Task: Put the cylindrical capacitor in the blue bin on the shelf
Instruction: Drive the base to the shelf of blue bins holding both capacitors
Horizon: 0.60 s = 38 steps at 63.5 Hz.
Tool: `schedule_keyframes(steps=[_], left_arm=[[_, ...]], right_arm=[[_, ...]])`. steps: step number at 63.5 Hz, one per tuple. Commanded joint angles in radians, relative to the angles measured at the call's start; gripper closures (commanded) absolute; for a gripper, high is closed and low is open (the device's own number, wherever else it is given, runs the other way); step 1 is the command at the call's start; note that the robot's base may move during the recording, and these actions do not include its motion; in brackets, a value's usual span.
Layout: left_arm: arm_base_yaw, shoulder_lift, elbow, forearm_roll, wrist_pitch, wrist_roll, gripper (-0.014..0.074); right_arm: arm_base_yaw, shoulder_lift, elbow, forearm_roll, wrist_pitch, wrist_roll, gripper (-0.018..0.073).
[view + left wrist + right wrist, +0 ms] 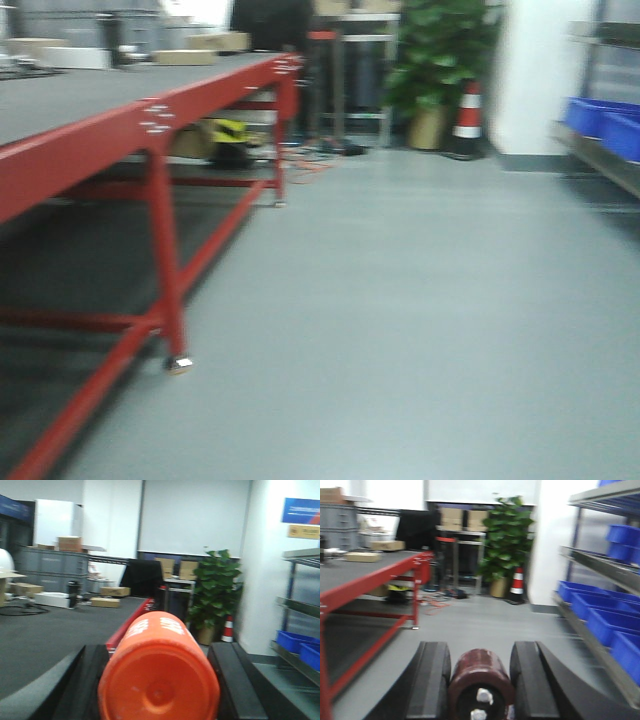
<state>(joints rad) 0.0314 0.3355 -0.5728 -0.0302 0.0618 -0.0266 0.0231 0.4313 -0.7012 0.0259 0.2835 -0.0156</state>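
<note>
A dark red cylindrical capacitor [480,675] with two silver screw terminals on its near end lies between the black fingers of my right gripper [480,650], which is shut on it above the grey floor. My left gripper [160,652] is shut on a fat orange cylinder [159,685] with white print. Blue bins [600,615] stand in a row on the steel shelf [600,562] along the right wall. The blue bins [600,118] and the shelf [612,172] also show at the right edge of the front view, some way ahead. All views are blurred.
A long red-framed table [150,130] with a grey top runs along the left, carrying boxes at its far end. Ahead stand a potted plant [440,60] and a striped traffic cone [467,118] by a white pillar. Cables [310,160] lie on the floor.
</note>
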Motion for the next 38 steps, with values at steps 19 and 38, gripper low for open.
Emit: schedule_keyframes(steps=[19,38], left_arm=[[-0.003,-0.006,0.000,-0.005,-0.027,-0.002,0.0708],[-0.003,-0.006,0.000,-0.005,-0.027,-0.002,0.0708]], right_arm=[[0.000,-0.002,0.000,-0.009,-0.022,-0.005,0.0727],[0.000,-0.002,0.000,-0.009,-0.022,-0.005,0.0727]])
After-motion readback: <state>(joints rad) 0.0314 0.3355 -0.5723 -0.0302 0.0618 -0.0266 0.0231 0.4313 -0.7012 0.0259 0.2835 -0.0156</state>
